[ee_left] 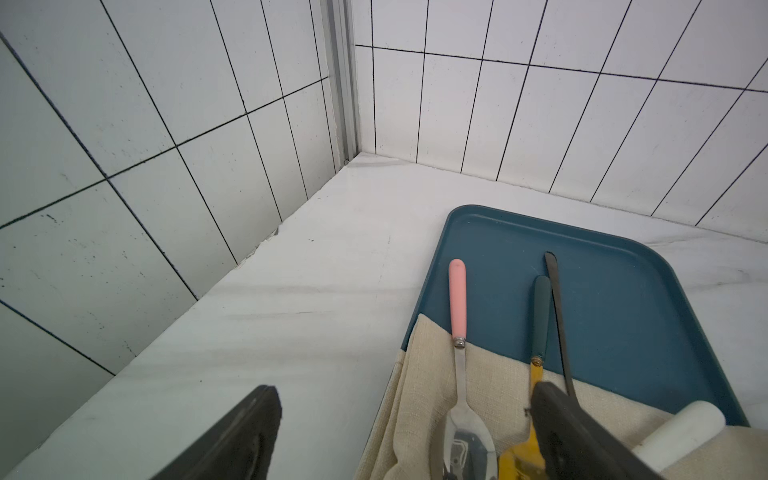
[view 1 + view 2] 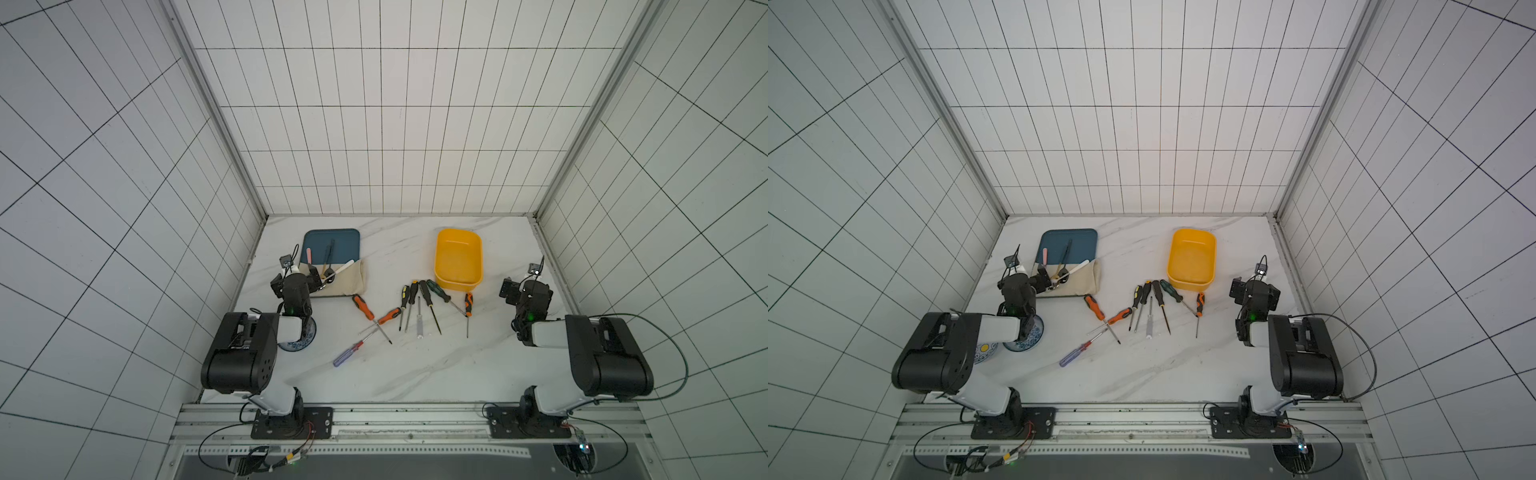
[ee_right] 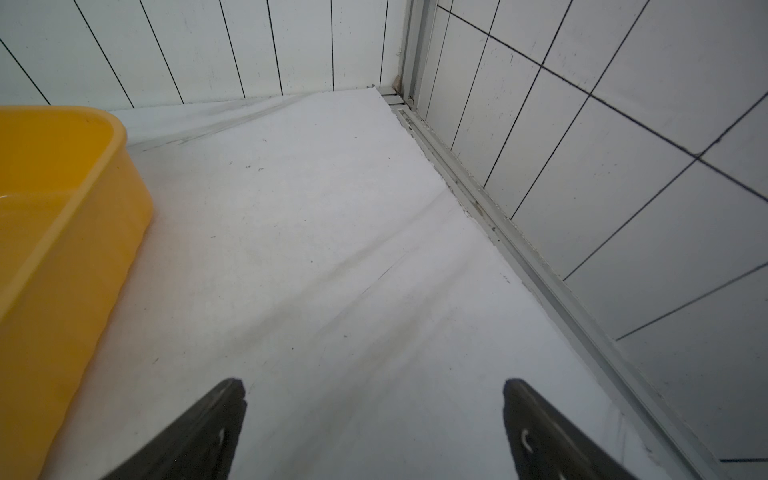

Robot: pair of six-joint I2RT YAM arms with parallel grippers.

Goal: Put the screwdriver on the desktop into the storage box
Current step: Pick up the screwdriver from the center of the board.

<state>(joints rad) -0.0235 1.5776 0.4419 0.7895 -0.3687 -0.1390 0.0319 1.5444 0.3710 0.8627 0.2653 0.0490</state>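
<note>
Several screwdrivers lie loose on the desktop [image 2: 415,374] in both top views. Among them are an orange-and-black one [image 2: 362,306], a purple-handled one [image 2: 348,354], a green one [image 2: 438,291] and a short orange one [image 2: 468,299] nearest the box. The yellow storage box [image 2: 458,259] [image 2: 1192,259] [image 3: 54,249] stands just behind them with nothing in it. My right gripper [image 2: 528,284] [image 3: 374,382] hovers open over bare desktop to the right of the box. My left gripper [image 2: 295,276] [image 1: 405,390] is open over the near left edge of the tray, holding nothing.
A dark teal tray [image 2: 332,243] [image 1: 623,299] at the back left holds a beige cloth [image 2: 351,278] and several spoons and cutlery pieces. A blue-patterned bowl [image 2: 1023,338] sits under my left arm. Tiled walls close in on three sides.
</note>
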